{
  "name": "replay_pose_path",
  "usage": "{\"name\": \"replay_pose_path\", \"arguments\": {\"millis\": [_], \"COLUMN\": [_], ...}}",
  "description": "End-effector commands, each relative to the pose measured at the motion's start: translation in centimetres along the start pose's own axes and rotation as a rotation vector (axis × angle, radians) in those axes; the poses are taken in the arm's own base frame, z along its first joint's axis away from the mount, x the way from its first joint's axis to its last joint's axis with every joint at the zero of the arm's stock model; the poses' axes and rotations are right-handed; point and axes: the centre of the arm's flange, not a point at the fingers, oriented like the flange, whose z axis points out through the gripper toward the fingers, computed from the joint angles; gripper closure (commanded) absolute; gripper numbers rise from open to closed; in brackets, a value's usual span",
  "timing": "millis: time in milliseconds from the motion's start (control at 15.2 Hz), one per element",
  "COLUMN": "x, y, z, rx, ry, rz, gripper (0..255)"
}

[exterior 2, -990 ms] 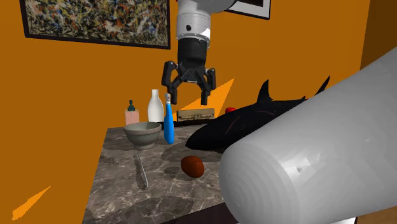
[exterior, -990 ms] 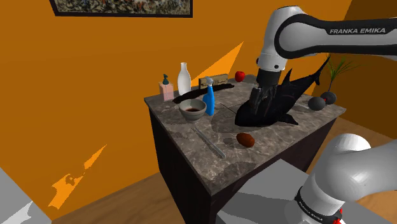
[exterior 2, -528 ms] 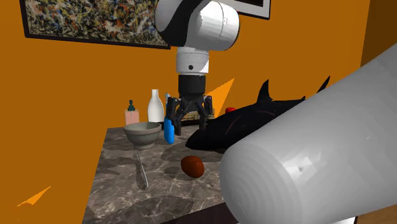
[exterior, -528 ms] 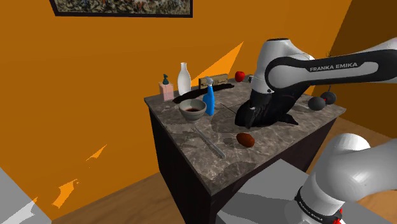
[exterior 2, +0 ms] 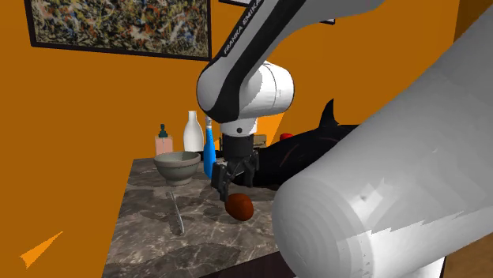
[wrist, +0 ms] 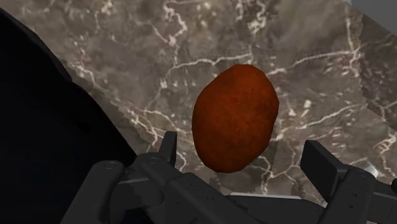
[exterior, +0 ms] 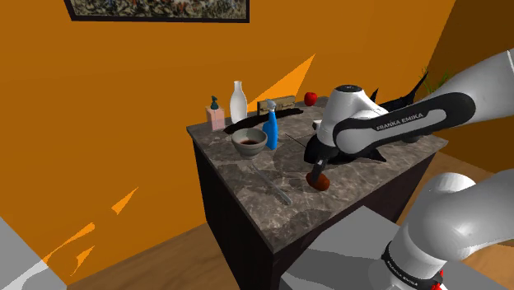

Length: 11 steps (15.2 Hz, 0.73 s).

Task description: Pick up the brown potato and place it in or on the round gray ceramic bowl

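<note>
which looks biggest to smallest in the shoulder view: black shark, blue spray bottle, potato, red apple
1. black shark, though the arm hides part of it
2. blue spray bottle
3. potato
4. red apple; it sits farther back

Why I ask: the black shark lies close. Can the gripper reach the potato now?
Probably yes: the open gripper hangs right over the potato; the shark lies beside, not between.

Black shark [exterior 2: 308,152] partly hidden behind the arm, painting [exterior 2: 118,28] cut by top edge, potato [exterior: 322,184] top covered by gripper [exterior: 314,175]
</note>
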Motion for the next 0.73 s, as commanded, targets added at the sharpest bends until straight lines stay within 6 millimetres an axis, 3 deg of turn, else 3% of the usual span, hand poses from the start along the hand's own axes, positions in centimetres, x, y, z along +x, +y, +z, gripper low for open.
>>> {"name": "replay_pose_path", "arguments": {"millis": [0, 330, 660], "x": [0.2, 0.2, 0.2], "y": [0.1, 0.1, 0.1], "z": [1.2, 3.6, 3.6], "rx": [-0.003, -0.003, -0.003], "ry": [0.005, 0.005, 0.005], "rz": [-0.006, -0.006, -0.006], "gripper": [0, 0, 0]}}
